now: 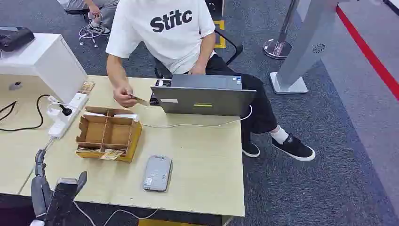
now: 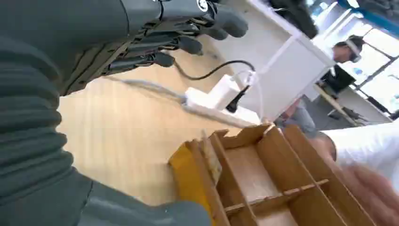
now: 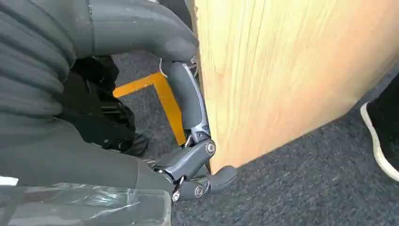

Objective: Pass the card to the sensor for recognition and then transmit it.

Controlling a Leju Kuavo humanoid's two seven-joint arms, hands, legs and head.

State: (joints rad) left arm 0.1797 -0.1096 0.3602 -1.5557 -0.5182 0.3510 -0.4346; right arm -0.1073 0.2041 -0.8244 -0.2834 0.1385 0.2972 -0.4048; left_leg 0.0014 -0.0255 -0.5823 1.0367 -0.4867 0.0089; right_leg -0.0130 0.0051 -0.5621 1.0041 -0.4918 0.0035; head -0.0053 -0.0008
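At lower left the empty left hand is held spread; the thin tan card, pinched by the person's hand, could be missed and dropped; the right hand is open

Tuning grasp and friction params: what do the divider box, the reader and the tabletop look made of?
Box: looks like brown corrugated cardboard, matte, with thin slotted dividers and one yellow side.
Reader: probably moulded plastic, grey, smooth with rounded corners; a slight sheen.
Tabletop: pale wood-grain surface, smooth and flat; likely laminate, though solid wood can't be ruled out.
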